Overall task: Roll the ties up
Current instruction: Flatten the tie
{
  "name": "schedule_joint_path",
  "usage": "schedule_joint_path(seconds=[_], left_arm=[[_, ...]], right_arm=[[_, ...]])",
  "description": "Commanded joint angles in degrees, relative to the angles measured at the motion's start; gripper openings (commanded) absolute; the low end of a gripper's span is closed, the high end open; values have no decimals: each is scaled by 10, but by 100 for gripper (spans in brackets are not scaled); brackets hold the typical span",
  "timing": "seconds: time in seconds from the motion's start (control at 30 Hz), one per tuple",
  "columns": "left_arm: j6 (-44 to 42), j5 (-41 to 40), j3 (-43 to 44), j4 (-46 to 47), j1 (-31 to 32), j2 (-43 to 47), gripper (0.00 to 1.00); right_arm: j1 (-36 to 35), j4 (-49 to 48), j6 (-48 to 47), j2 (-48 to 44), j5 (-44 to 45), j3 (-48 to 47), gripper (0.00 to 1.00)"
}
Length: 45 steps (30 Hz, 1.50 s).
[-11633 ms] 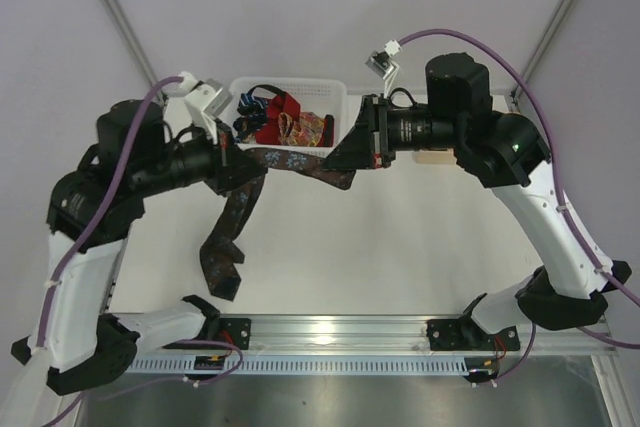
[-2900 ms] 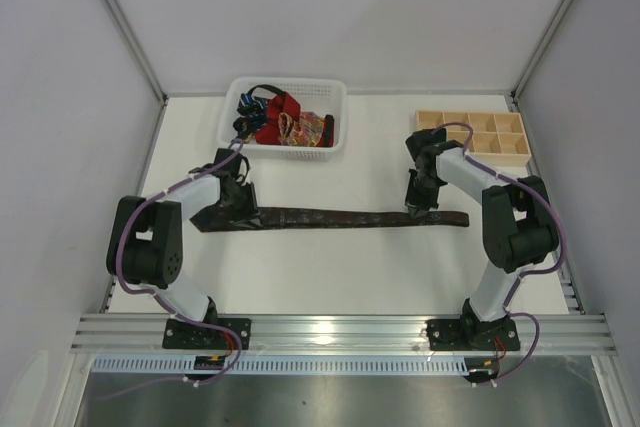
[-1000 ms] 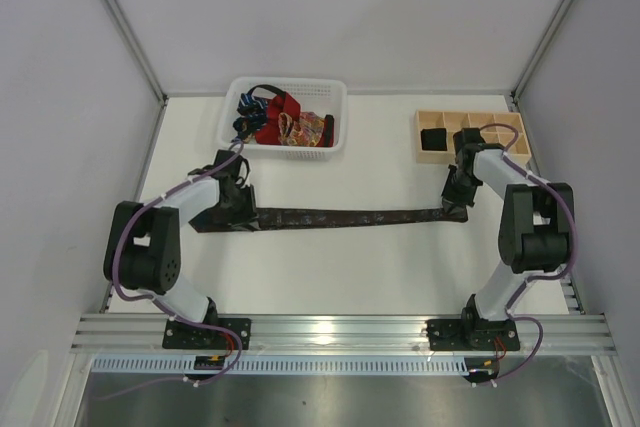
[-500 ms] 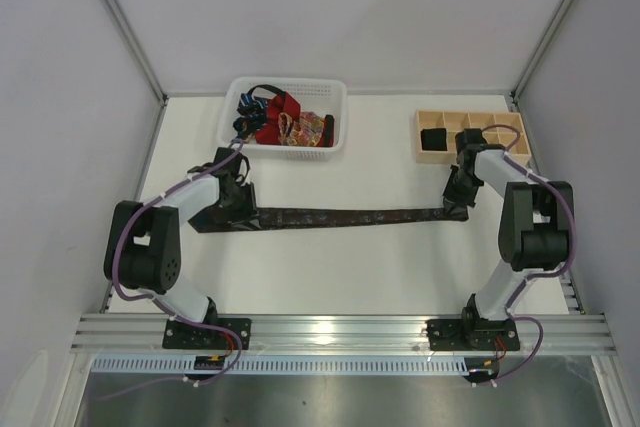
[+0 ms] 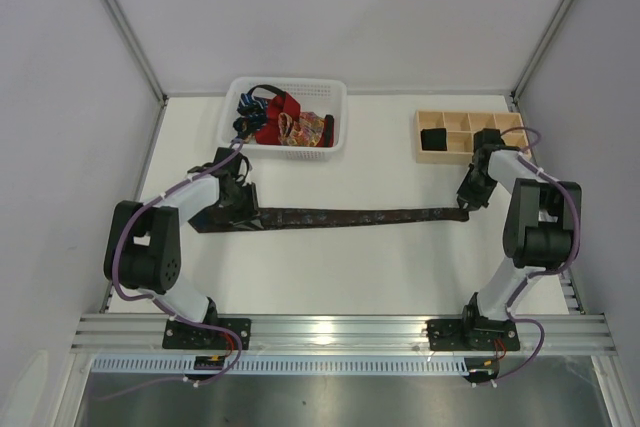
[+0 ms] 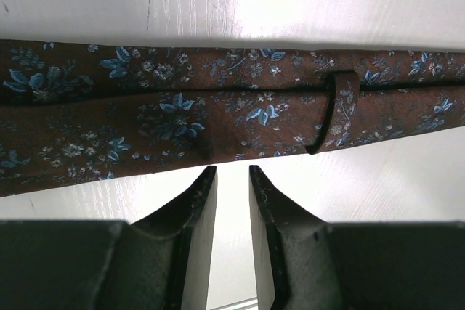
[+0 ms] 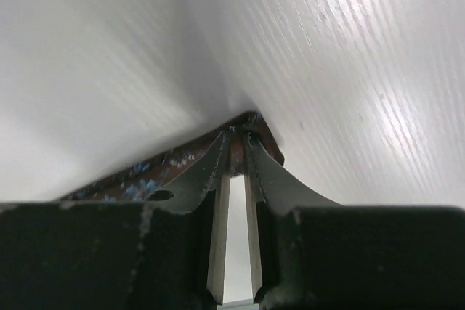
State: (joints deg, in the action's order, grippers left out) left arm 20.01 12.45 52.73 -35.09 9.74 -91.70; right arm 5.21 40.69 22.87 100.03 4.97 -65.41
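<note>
Brown floral tie (image 5: 350, 216) lies flat, stretched from 9 to 3 o'clock. My right gripper (image 7: 234, 138) is pinched on its narrow tip at 3. My left gripper (image 6: 231, 173), fingers a slit apart, holds nothing beside the wide end. Light, limp, likely slippery: I'd start rolling at the narrow tip.
</note>
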Motion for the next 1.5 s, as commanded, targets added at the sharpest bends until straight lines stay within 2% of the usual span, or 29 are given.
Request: schedule_joint_path(seconds=[0.0, 0.2, 0.43, 0.63, 0.7, 0.83, 1.07, 1.23, 1.47], left_arm=[[-2, 13, 17, -3, 3, 24, 30], [-2, -7, 18, -10, 0, 35, 31], [-5, -23, 6, -17, -58, 60, 33], [-15, -39, 8, -28, -112, 60, 38], [-14, -34, 6, -24, -118, 56, 37], [2, -22, -5, -10, -118, 53, 36], [34, 4, -17, 30, -123, 5, 34], [38, -42, -3, 15, -141, -57, 34], [2, -101, 39, -15, -181, -89, 36]], right_arm=[[1, -35, 12, 44, 2, 11, 18], [1, -36, 8, 30, 4, 32, 19], [-7, -20, 2, -9, -1, 25, 20], [-50, 11, -8, -49, 6, -16, 24], [-77, 13, -5, -56, 4, -23, 24], [-79, 9, -4, -62, -20, -24, 25], [-81, 3, -13, -49, -65, -17, 25], [-87, 1, -13, -45, -73, -9, 26], [-88, -17, -13, -34, -79, 15, 26]])
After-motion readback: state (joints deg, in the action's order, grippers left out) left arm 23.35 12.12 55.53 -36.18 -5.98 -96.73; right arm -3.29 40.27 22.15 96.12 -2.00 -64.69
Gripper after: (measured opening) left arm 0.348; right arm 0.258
